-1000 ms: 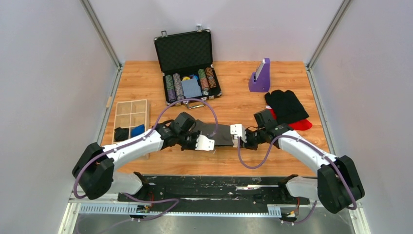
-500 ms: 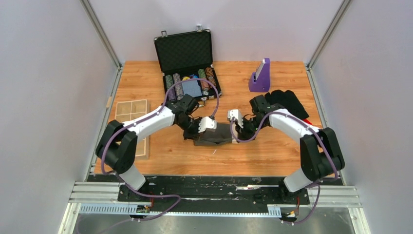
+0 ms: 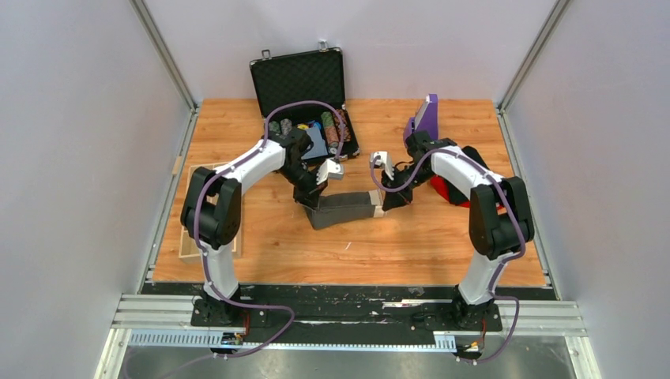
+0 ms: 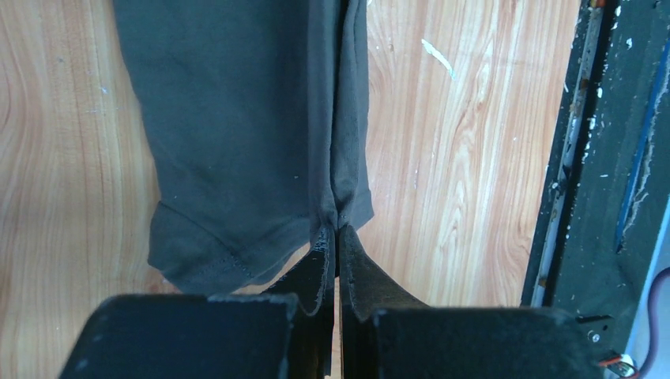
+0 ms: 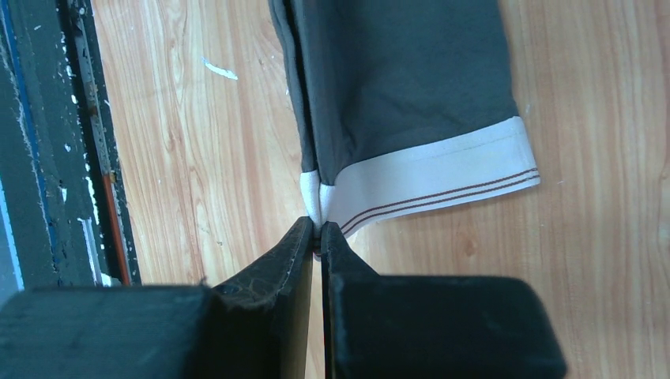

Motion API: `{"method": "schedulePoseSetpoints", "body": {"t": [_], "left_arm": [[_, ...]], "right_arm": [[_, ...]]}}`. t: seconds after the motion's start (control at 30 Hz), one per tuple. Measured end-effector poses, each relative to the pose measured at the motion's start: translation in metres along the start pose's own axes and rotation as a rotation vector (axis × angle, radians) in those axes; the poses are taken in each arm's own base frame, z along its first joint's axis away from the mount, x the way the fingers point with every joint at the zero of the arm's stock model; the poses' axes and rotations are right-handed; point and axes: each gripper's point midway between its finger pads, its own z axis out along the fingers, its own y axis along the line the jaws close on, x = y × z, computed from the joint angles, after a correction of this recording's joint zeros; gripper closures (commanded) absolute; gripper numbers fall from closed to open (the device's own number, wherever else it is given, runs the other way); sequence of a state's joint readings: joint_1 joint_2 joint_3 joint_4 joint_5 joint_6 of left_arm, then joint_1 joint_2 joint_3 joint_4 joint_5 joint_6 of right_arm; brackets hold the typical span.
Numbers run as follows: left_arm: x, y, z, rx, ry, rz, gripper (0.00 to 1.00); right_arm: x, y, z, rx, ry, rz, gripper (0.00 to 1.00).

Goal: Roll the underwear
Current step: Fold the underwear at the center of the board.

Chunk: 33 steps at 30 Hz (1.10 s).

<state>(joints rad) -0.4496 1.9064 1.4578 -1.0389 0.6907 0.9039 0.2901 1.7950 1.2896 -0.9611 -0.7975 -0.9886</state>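
The underwear (image 3: 344,208) is dark charcoal-grey cloth with a white waistband, folded into a narrow strip across the middle of the table. My left gripper (image 3: 310,197) is shut on its left end, pinching the hem edge (image 4: 338,223). My right gripper (image 3: 385,199) is shut on the white waistband (image 5: 430,175) at the right end, its tips at the band's corner (image 5: 318,225). The cloth (image 4: 237,118) hangs stretched between the two grippers, its lower part towards the wood.
An open black poker-chip case (image 3: 304,103) stands at the back. A purple holder (image 3: 424,120) is at the back right, with a jet-black garment (image 3: 474,162) and a red one (image 3: 444,189) behind the right arm. A wooden compartment tray (image 3: 199,207) lies at the left.
Both grippers have carried the underwear away from the near edge towards the back of the table. Both arms have stretched out further. The cloth now shows as a narrower folded strip.
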Motion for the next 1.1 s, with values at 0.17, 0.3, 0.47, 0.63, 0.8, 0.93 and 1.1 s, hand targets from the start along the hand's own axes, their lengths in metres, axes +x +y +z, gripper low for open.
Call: {"method": "schedulePoseSetpoints", "body": {"t": [0.17, 0.3, 0.47, 0.63, 0.8, 0.93, 1.1], "left_arm": [[-0.006, 0.001, -0.006, 0.016, -0.013, -0.02, 1.0], [-0.007, -0.005, -0.007, 0.038, -0.018, -0.034, 1.0], [0.003, -0.02, -0.001, 0.078, -0.014, -0.066, 1.0], [0.014, -0.061, 0.004, 0.139, 0.003, -0.071, 1.0], [0.009, -0.089, 0.0, 0.153, 0.007, -0.05, 1.0], [0.007, -0.082, -0.003, 0.14, 0.017, -0.061, 1.0], [-0.001, -0.048, -0.004, 0.111, 0.026, -0.074, 1.0]], "right_arm": [[-0.01, -0.005, -0.003, -0.028, -0.001, 0.02, 1.0], [-0.009, 0.001, -0.004, -0.047, 0.004, 0.034, 1.0], [0.006, 0.024, -0.002, -0.079, 0.02, 0.06, 1.0], [0.011, 0.066, -0.006, -0.109, 0.018, 0.057, 1.0], [0.012, 0.089, -0.007, -0.14, 0.024, 0.079, 1.0], [0.015, 0.084, -0.003, -0.151, 0.037, 0.116, 1.0], [0.02, 0.06, 0.004, -0.163, 0.059, 0.185, 1.0]]}}
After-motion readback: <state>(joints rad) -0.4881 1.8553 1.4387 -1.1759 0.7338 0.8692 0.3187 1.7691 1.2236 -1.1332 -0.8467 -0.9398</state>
